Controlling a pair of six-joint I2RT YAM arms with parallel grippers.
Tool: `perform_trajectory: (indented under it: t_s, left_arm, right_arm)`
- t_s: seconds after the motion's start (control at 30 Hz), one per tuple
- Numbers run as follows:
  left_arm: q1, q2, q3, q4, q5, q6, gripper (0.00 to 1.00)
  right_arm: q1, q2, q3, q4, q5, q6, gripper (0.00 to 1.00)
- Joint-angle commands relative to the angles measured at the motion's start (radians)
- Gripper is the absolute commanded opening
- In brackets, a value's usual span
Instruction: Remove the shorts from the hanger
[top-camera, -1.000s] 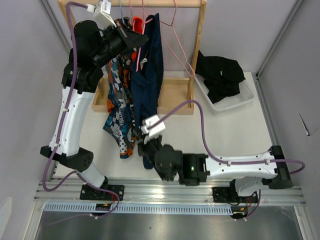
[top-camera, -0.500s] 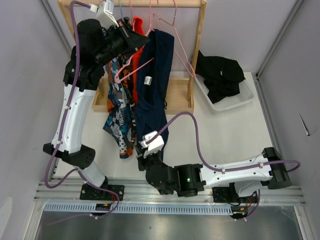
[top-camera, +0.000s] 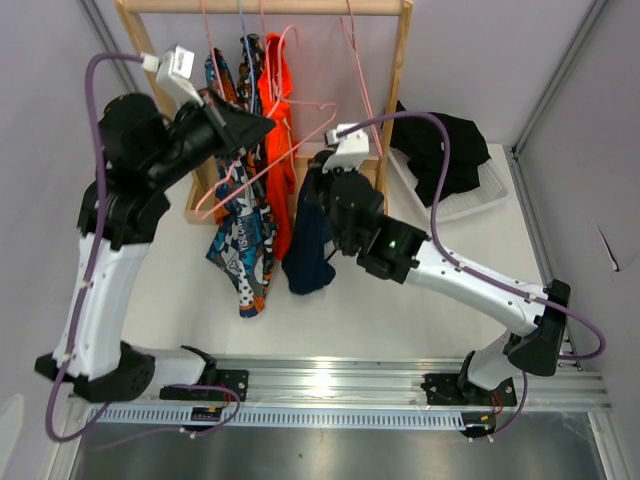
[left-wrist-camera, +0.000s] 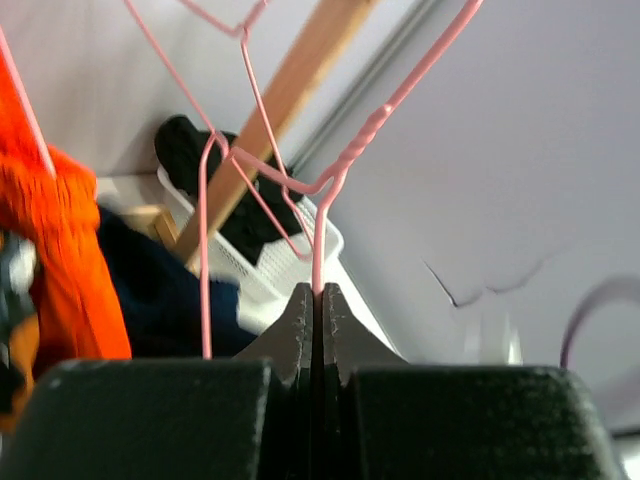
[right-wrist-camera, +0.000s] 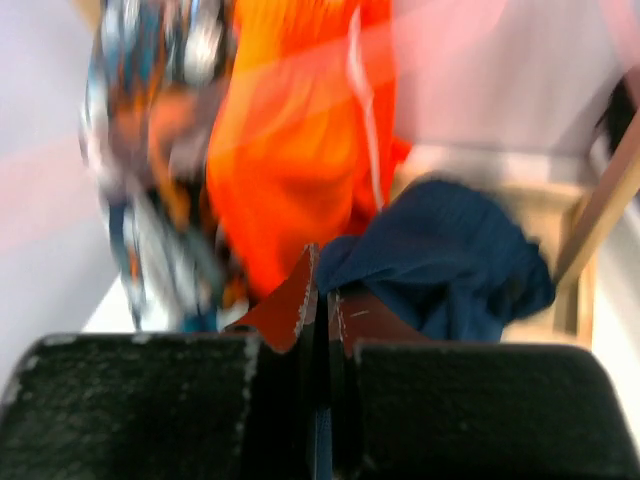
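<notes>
The white table (top-camera: 420, 270) carries a wooden clothes rack (top-camera: 403, 70) at its far side, with a top rail and a low base frame. The left arm rises tall on the left of the overhead view, and the right arm stretches from the near right corner up toward the middle of the rack. The teal-orange-white graphic print shorts (top-camera: 238, 245) hang longest, at the rack's left end, and the bright orange shorts (top-camera: 277, 120) hang from the rail just to their right. The navy shorts (top-camera: 310, 250) droop in a bunched column just in front of the rack's base, close beside the orange pair. The right gripper (top-camera: 320, 195) holds their upper end. The right wrist view is blurred, but it shows the two fingers pressed together with dark blue cloth (right-wrist-camera: 450, 260) between them and spilling out to the right. The black shorts (top-camera: 440, 150) lie crumpled in a white tray (top-camera: 478, 205) to the right of the rack, well apart from both grippers. A pink wire hanger (top-camera: 285, 150) slants across the front of the hanging clothes, low at its left end and high at its right, and it sits above and to the left of the navy bundle. The left gripper (top-camera: 258, 128) is clamped on it. In the left wrist view its fingertips (left-wrist-camera: 300, 310) are fully closed, with the thin wire (left-wrist-camera: 340, 170) rising straight out from between them.
</notes>
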Motion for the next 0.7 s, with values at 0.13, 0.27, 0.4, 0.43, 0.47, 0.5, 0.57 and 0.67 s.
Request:
perform_trajectory:
  t_s: [0.13, 0.27, 0.4, 0.43, 0.47, 0.5, 0.57, 0.67]
  left_arm:
    - [-0.014, -0.102, -0.067, -0.002, -0.092, 0.09, 0.0]
    - [-0.014, -0.023, 0.016, 0.051, -0.131, 0.099, 0.0]
    - [-0.014, 0.128, 0.166, 0.081, -0.169, 0.116, 0.0]
    - [-0.014, 0.156, 0.192, 0.084, -0.175, 0.119, 0.0]
    - [-0.014, 0.184, 0.24, 0.091, -0.178, 0.119, 0.0]
    - [-0.014, 0.238, 0.284, 0.105, -0.178, 0.118, 0.0]
    - [-0.014, 0.291, 0.361, 0.122, -0.184, 0.118, 0.0]
    - [-0.012, 0.371, 0.403, 0.151, -0.215, 0.112, 0.0]
  right_arm:
    - [0.01, -0.09, 0.043, -0.003, -0.062, 0.018, 0.0]
    - [0.183, -0.25, -0.222, 0.06, 0.09, 0.067, 0.0]
    - [0.359, -0.371, -0.395, -0.009, 0.299, 0.153, 0.0]
    - [0.387, -0.415, -0.428, -0.038, 0.329, 0.176, 0.0]
    - [0.433, -0.436, -0.439, -0.12, 0.388, 0.2, 0.0]
    - [0.452, -0.456, -0.448, -0.156, 0.41, 0.243, 0.0]
    - [0.499, -0.508, -0.461, -0.268, 0.46, 0.312, 0.0]
    - [0.561, -0.564, -0.485, -0.419, 0.536, 0.388, 0.0]
